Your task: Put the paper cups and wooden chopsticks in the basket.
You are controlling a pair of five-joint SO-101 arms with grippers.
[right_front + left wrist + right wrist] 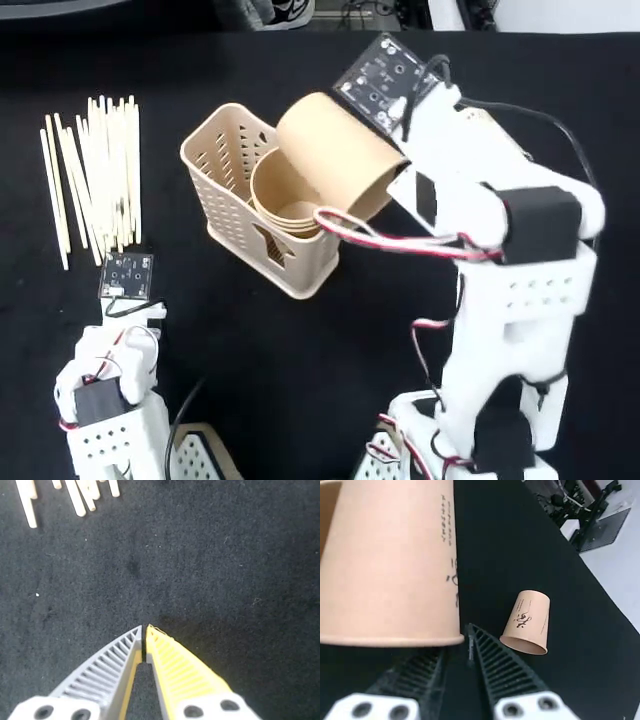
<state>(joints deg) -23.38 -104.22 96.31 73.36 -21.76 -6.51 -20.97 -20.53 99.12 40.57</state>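
Chopsticks (pixel 95 170) lie far left on the table (pixel 250 360); the basket (pixel 215 150) stands right of them, stacked cups (pixel 285 205) inside, a raised cup (pixel 335 150) over its right edge.

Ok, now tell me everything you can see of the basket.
The basket is a tall beige box, plastic by its look, with rows of slots through its walls and a larger cut-out low on one wall. It rests on the black table, mouth toward the camera, apart from the chopsticks. Nested cups sit inside it. A paper cup, tilted in the right gripper, overlaps its rim; whether they touch cannot be told.
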